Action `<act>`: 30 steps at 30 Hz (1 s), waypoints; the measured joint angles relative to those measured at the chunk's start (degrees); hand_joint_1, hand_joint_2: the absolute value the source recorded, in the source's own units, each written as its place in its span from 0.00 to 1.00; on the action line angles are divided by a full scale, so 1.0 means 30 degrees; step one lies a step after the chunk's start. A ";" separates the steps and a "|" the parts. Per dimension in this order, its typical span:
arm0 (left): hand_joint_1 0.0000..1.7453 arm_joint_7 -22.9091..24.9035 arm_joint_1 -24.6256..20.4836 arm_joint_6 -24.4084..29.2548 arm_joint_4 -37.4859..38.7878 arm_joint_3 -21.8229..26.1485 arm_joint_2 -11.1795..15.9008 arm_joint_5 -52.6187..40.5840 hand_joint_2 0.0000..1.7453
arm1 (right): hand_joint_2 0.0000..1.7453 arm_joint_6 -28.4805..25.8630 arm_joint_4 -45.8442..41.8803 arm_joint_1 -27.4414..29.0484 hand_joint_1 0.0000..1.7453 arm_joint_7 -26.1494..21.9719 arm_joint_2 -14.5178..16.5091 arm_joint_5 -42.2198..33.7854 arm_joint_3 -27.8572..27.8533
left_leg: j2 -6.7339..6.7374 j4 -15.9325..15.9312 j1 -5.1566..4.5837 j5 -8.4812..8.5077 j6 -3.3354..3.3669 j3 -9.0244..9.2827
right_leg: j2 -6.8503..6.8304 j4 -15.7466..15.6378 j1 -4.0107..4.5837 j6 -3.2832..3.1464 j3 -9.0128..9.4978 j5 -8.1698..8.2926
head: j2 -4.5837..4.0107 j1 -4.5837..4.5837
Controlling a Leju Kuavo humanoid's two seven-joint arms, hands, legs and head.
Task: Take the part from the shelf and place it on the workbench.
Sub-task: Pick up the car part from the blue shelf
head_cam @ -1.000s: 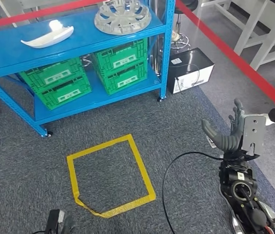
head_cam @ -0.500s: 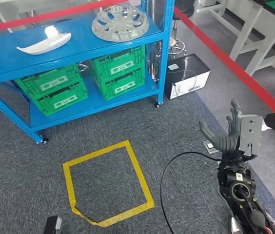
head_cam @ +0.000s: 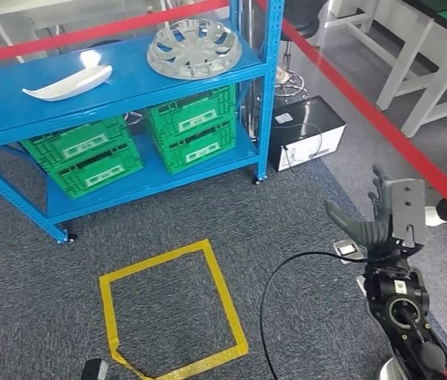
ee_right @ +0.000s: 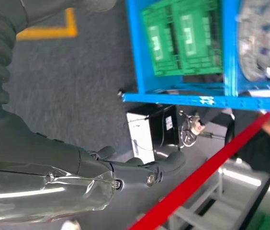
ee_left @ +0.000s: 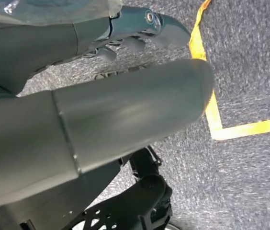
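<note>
We judge the step in hand to be the approach: we stand back from the blue shelf [head_cam: 120, 83], well short of reach, with the yellow tape square [head_cam: 170, 309] on the carpet between us and it. The task does not say which part; two candidates lie on the top board, a long white curved piece [head_cam: 68, 81] toward the left end and a silver wheel cover [head_cam: 193, 47] toward the right, near the upright post (we cannot settle which is meant from here). Below them sit green crates [head_cam: 131, 142] on the lower board. Our right hand [head_cam: 369, 222] is raised at our right side, fingers [head_cam: 378, 190] spread and grasping nothing; our left hand [ee_left: 101, 105] hangs low over the carpet near a corner of the tape, fingers loosely extended and also released, holding nothing. To do this well, we would walk into the tape square and stop squarely facing the shelf, so that either part comes within reach. A black cable [head_cam: 280, 277] loops across the carpet beside our right arm, and a black and white box [head_cam: 307, 131] sits just beside the shelf's right post: both worth steering clear of. The red barrier tape [head_cam: 383, 119] runs along our right. Keep both hands released until the top board is within reach.
</note>
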 joint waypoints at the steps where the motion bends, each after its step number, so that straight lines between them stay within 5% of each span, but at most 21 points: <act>1: 0.00 0.0000 -0.0028 -0.0033 0.0000 0.0000 0.0000 -0.0005 0.00 | 1.00 0.0476 -0.0076 -0.0201 0.00 0.0540 -0.0233 0.0581 -0.0058 | 0.0009 0.0675 0.0019 -0.0299 -0.0064 -0.0324 | 0.0018 -0.0008 0.0001 -0.0105 0.0108 -0.0011 | 0.0000 -0.0100; 4: 0.00 0.0004 -0.0084 -0.0160 0.0000 0.0000 -0.0016 -0.0089 0.00 | 1.00 0.1697 -0.0182 -0.0834 0.00 0.1648 -0.0858 0.1579 -0.0328 | 0.0018 0.4581 -0.0001 -0.1734 -0.0177 -0.2668 | 0.0029 -0.0038 0.0114 -0.0282 0.0280 -0.0177 | 0.0000 -0.0340; 6: 0.00 0.0015 -0.0061 -0.0211 0.0000 -0.0004 -0.0020 -0.0146 0.00 | 1.00 0.2434 -0.0156 -0.1205 0.00 0.2039 -0.1266 0.1341 -0.0494 | 0.0017 0.5774 -0.0065 -0.1707 -0.0012 -0.3804 | 0.0046 -0.0062 0.0264 -0.0365 0.0496 -0.0353 | 0.0000 -0.0362; 8: 0.00 0.0040 -0.0076 -0.0244 0.0000 -0.0007 -0.0022 -0.0177 0.00 | 1.00 0.3179 -0.0100 -0.1642 0.00 0.2259 -0.1674 0.0731 -0.0599 | 0.0012 0.4137 -0.0261 -0.0238 0.0463 -0.3599 | 0.0078 -0.0092 0.0447 -0.0425 0.0802 -0.0553 | -0.0002 -0.0378; 10: 0.00 0.0077 -0.0125 -0.0266 0.0004 -0.0007 0.0052 -0.0193 0.00 | 1.00 0.3912 0.0006 -0.2146 0.00 0.2372 -0.2051 -0.0095 -0.0625 | 0.0017 0.1616 -0.0615 0.1152 0.1217 -0.2832 | 0.0121 -0.0210 0.0517 -0.0440 0.1066 -0.0713 | -0.0002 -0.0346; 12: 0.00 0.0108 -0.0187 -0.0297 0.0007 -0.0007 0.0145 -0.0200 0.00 | 1.00 0.4469 0.0173 -0.2640 0.00 0.2493 -0.2399 -0.0960 -0.0588 | -0.0007 0.0316 -0.0899 0.1464 0.1747 -0.2412 | 0.0145 -0.0363 0.0459 -0.0305 0.1217 -0.0720 | 0.0000 -0.0308; 13: 0.00 0.0128 -0.0206 -0.0310 0.0007 -0.0009 0.0155 -0.0200 0.00 | 1.00 0.4644 0.0252 -0.2828 0.00 0.2533 -0.2552 -0.1265 -0.0563 | -0.0022 0.0077 -0.0954 0.1420 0.1829 -0.2291 | 0.0146 -0.0435 0.0464 -0.0178 0.1321 -0.0636 | 0.0000 -0.0308; 16: 0.00 0.0169 -0.0213 -0.0326 0.0007 -0.0013 0.0164 -0.0199 0.00 | 1.00 0.4866 0.0425 -0.3246 0.00 0.2562 -0.2954 -0.1648 -0.0526 | -0.0029 -0.0759 -0.0812 0.1788 0.1742 -0.1521 | 0.0046 0.0094 0.0443 0.0084 0.1304 -0.0889 | -0.0002 -0.0288; 19: 0.00 0.0180 -0.0251 -0.0366 0.0007 -0.0007 0.0111 -0.0197 0.00 | 1.00 0.4919 0.0616 -0.3661 0.00 0.2564 -0.3296 -0.1783 -0.0475 | -0.0035 -0.0940 -0.0729 0.1658 0.1647 -0.1117 | 0.0018 0.3291 0.0396 0.0374 -0.0562 -0.2212 | 0.0000 -0.0129; 21: 0.00 0.0182 -0.0211 -0.0386 0.0007 -0.0007 0.0036 -0.0182 0.00 | 1.00 0.4869 0.0765 -0.3770 0.00 0.2524 -0.3413 -0.1644 -0.0362 | -0.0039 -0.0906 -0.0677 0.1381 0.1527 -0.0865 | 0.0001 0.4695 0.0335 0.0543 -0.1787 -0.2390 | 0.0002 -0.0030; 22: 0.00 0.0182 -0.0186 -0.0388 0.0007 -0.0007 0.0009 -0.0164 0.00 | 1.00 0.4787 0.0826 -0.3833 0.00 0.2485 -0.3458 -0.1480 -0.0284 | -0.0041 -0.0860 -0.0622 0.1196 0.1437 -0.0687 | -0.0011 0.4399 0.0290 0.0636 -0.1941 -0.1903 | 0.0003 0.0009; 25: 0.00 0.0175 -0.0149 -0.0371 0.0016 -0.0007 -0.0022 -0.0086 0.00 | 1.00 0.4421 0.0933 -0.4019 0.00 0.2410 -0.3568 -0.0890 -0.0034 | -0.0061 -0.0551 -0.0443 0.0531 0.1049 -0.0177 | -0.0070 0.1062 0.0178 0.0911 -0.1119 0.0342 | 0.0000 0.0157; 27: 0.00 0.0155 -0.0120 -0.0351 0.0029 -0.0007 -0.0013 -0.0036 0.00 | 1.00 0.4272 0.0971 -0.4055 0.00 0.2490 -0.3580 -0.0628 0.0137 | -0.0073 -0.0293 -0.0436 0.0191 0.0777 -0.0140 | -0.0092 0.0108 0.0237 0.0600 -0.0815 0.0523 | -0.0002 0.0230; 30: 0.00 0.0102 -0.0055 -0.0344 0.0036 -0.0011 -0.0007 0.0014 0.00 | 1.00 0.4285 0.0980 -0.4045 0.00 0.2798 -0.3582 -0.0295 0.0404 | -0.0051 0.0122 -0.0459 -0.0031 0.0521 -0.0189 | -0.0053 0.0140 0.0239 -0.0014 -0.0643 0.0380 | 0.0002 0.0088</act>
